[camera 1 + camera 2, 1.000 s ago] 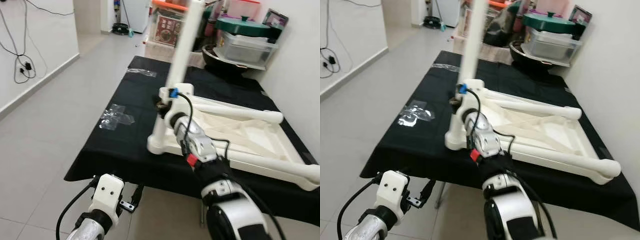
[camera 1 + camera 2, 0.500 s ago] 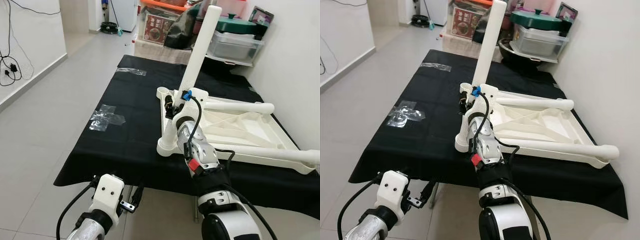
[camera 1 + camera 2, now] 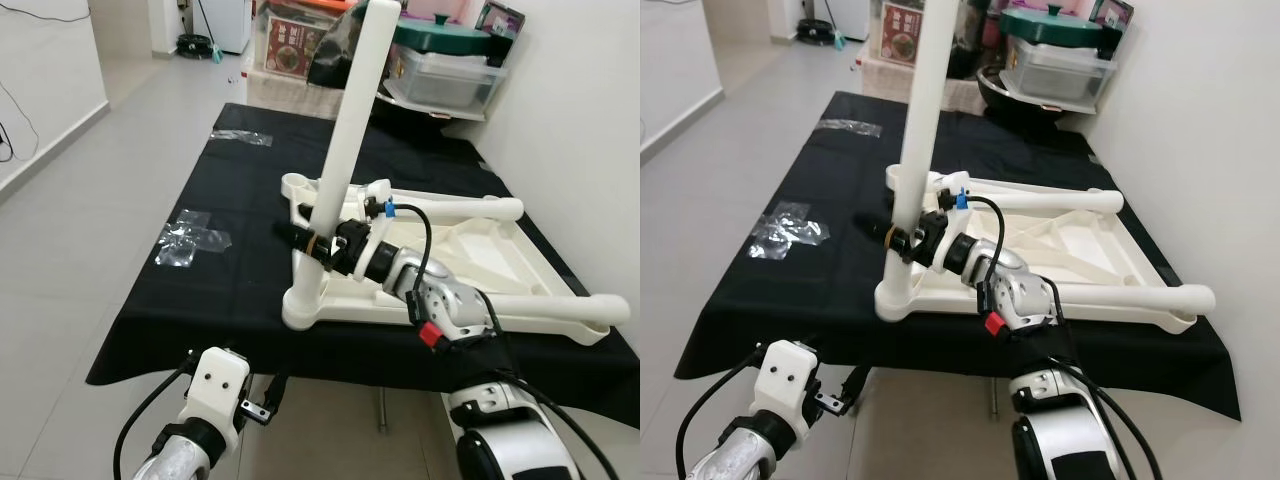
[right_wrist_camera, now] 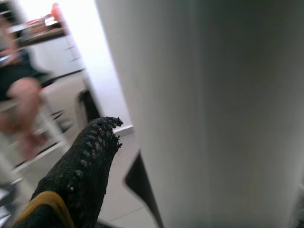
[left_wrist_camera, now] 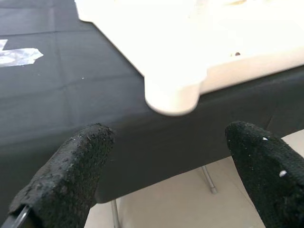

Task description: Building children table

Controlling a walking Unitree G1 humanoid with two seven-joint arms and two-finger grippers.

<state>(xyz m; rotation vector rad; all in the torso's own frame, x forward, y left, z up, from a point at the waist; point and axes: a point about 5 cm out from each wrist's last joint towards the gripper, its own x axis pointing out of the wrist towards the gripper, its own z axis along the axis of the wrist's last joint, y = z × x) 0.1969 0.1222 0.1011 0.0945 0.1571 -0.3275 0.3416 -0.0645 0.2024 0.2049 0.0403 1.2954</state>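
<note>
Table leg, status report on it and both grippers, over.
Right gripper shut on table leg, leg upright in the tabletop's near corner socket. Left gripper open, idle below the table edge. Plastic wrappers lie clear.

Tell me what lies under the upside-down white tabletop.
A black cloth covers the surface under the tabletop. Metal legs show below the cloth's edge; the surface itself is covered. The right gripper holds the upright leg.

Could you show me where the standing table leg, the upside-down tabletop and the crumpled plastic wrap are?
table leg (image 3: 345,130), left eye view, mid shaft.
tabletop (image 3: 520,250), left eye view, underside panel.
plastic wrap (image 3: 190,235), left eye view, its centre.
</note>
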